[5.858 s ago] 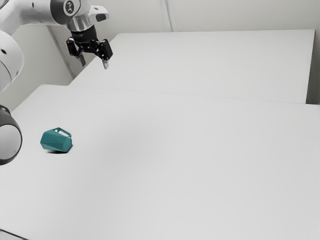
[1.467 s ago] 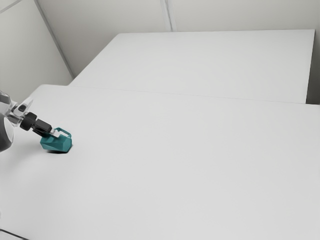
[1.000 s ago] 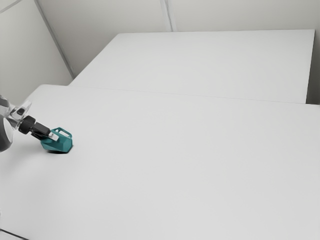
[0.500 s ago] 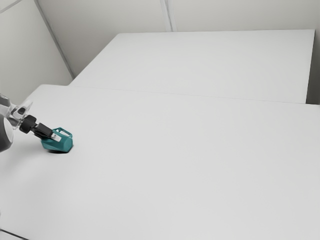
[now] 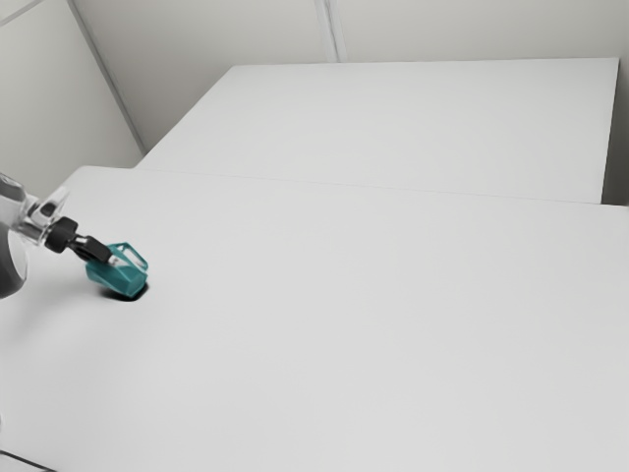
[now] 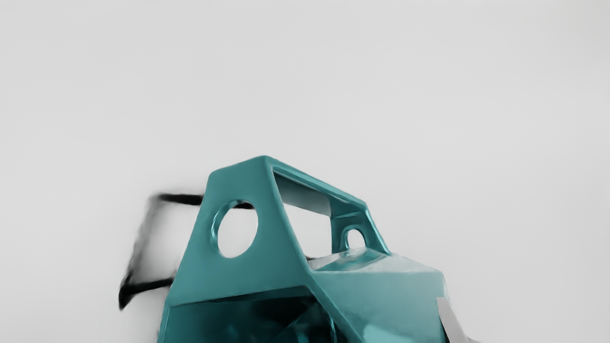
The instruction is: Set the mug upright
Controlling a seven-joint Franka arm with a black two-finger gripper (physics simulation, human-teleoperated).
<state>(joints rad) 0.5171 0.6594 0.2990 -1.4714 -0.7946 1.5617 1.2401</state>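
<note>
A white table (image 5: pixel 344 334) is stretching across the foreground, and a second table (image 5: pixel 423 118) is standing behind it. Pale grey walls (image 5: pixel 452 31) are rising beyond, and soft light is falling over everything.

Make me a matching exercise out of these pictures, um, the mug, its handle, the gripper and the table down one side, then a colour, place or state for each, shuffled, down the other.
Things
1. Mug
2. Handle
3. Gripper
4. Table

Descriptions
A. Pale and broad, beneath the teal object
B. Pierced by round holes
C. Teal, tilted between lying and upright
D. Black, reaching in from the exterior view's left

Right pairs: 1-C, 2-B, 3-D, 4-A
</note>
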